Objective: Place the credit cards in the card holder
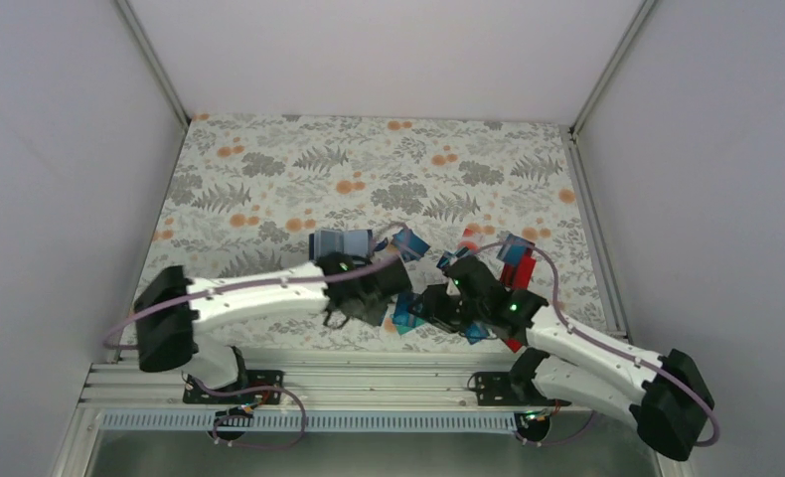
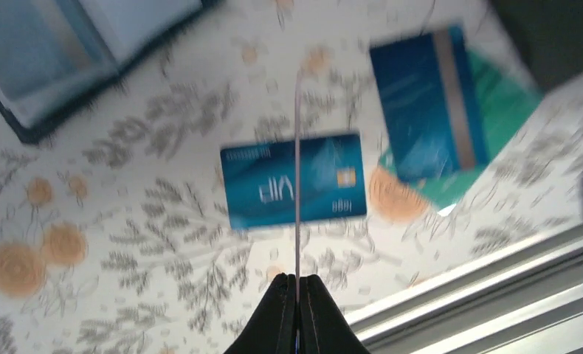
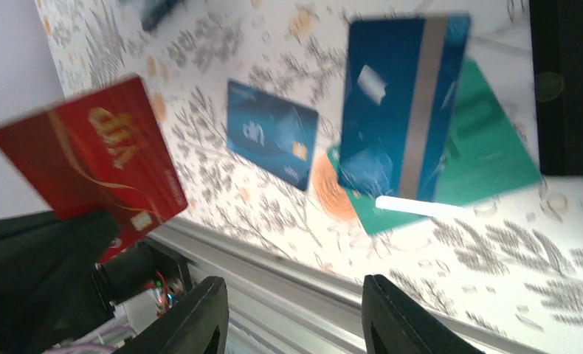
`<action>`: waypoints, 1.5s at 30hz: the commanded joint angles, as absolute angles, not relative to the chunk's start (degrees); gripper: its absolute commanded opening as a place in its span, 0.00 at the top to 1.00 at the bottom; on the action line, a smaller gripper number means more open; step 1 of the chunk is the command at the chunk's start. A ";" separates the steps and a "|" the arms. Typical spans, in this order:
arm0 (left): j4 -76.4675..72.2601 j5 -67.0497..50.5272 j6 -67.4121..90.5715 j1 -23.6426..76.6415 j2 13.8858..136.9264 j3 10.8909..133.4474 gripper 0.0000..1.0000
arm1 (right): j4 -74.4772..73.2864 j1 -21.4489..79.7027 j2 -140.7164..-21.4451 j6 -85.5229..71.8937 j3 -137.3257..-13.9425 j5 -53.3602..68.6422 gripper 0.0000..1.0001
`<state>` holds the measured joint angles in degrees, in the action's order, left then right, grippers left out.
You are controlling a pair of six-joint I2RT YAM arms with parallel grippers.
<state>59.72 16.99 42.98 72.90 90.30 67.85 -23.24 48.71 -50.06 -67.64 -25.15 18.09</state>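
Observation:
The open navy card holder (image 1: 339, 243) (image 2: 52, 59) lies on the patterned cloth. My left gripper (image 1: 396, 278) (image 2: 297, 284) is shut on a thin credit card (image 2: 297, 169), seen edge-on, raised above the cloth. Below it lie a blue VIP card (image 2: 294, 181) (image 3: 272, 144), a blue striped card (image 2: 429, 103) (image 3: 403, 103) and a teal card (image 2: 506, 110) (image 3: 491, 140). My right gripper (image 1: 436, 303) (image 3: 296, 317) is open and holds nothing, above the cards on the cloth. A red card (image 3: 89, 158) shows at the left of the right wrist view.
More red and blue cards (image 1: 516, 266) lie at the right, beside the right arm. A metal rail (image 1: 369, 373) (image 2: 495, 287) runs along the near edge. White walls close in on the table on three sides.

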 commanded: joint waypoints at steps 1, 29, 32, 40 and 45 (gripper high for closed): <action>48.77 6.46 34.86 61.84 83.03 65.28 0.98 | -20.62 43.25 -56.35 -58.58 -30.96 22.71 0.55; 22.27 -38.13 20.97 13.84 92.80 54.16 0.98 | -25.63 30.89 -109.45 -36.21 -75.91 43.68 0.73; 20.83 -38.98 21.95 13.80 93.94 52.73 0.97 | -26.86 30.60 -113.35 -35.61 -78.64 43.48 0.76; 21.02 -37.38 22.24 13.85 95.43 50.70 0.98 | -29.78 29.16 -119.40 -33.35 -80.57 41.62 0.87; 21.42 -36.47 22.46 13.84 95.91 50.09 0.98 | -30.32 28.62 -120.58 -31.33 -78.52 40.88 0.89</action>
